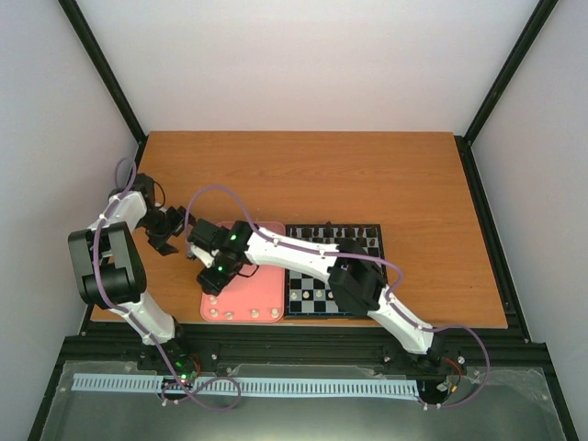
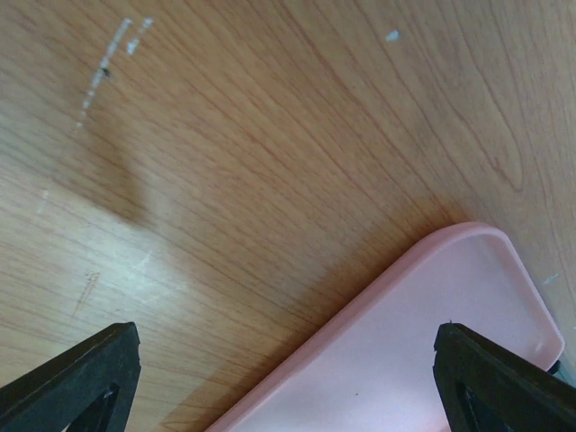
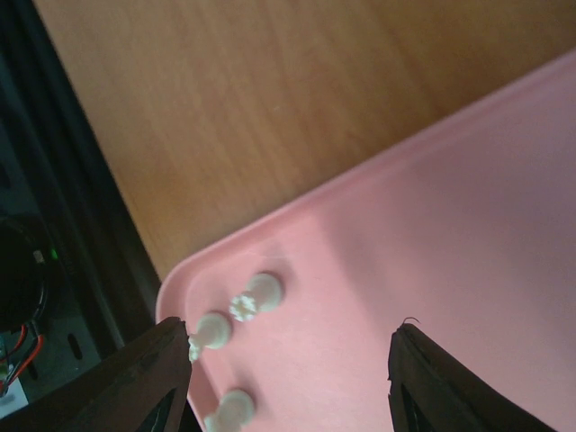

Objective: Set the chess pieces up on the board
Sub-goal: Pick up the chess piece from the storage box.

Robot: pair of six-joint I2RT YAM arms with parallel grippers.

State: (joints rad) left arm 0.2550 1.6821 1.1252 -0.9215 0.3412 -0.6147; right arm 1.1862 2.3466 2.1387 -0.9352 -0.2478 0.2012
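The board (image 1: 363, 231) lies at the table's near middle, with dark pieces along its far rows and a few cream pieces (image 1: 312, 296) near its front. More cream chess pieces (image 1: 243, 313) stand along the near edge of the pink tray (image 1: 262, 287) left of the board. My right gripper (image 1: 213, 276) hovers open and empty over the tray's near left corner; in its wrist view three cream pieces (image 3: 255, 295) stand in the left part of the gap (image 3: 290, 346). My left gripper (image 1: 181, 230) is open and empty just left of the tray's far left corner (image 2: 468, 270).
The right arm stretches across the board and tray from the lower right. The black table frame (image 3: 54, 225) runs close along the tray's near corner. Bare wood (image 2: 270, 135) lies beyond the tray's far left corner.
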